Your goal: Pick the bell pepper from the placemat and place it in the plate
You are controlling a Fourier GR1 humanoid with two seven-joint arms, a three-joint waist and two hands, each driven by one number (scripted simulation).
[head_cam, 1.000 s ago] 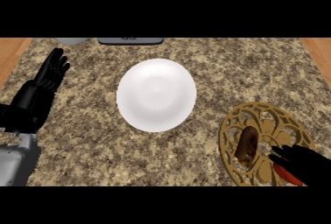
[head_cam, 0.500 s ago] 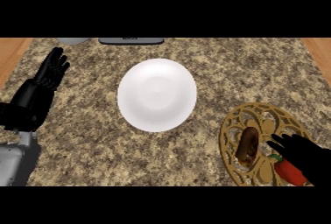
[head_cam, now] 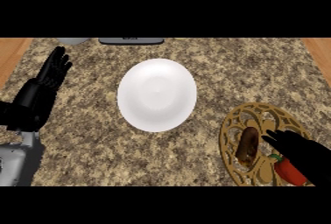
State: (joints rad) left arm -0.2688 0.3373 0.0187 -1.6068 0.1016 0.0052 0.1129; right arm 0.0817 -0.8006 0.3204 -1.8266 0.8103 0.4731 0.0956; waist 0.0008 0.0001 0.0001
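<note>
Grasp step: my right hand (head_cam: pixel 304 153) (fingers extended, holding nothing) covers the red bell pepper (head_cam: pixel 291 171) on the placemat (head_cam: pixel 239 120); next, I must curl round it and carry it to the plate (head_cam: pixel 157 95).

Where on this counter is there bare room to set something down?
Free: the stone between the left hand and the white plate, and the stretch right of the plate up to the wooden edge. Crowded: the gold placemat, under the right hand, with the red pepper.
</note>
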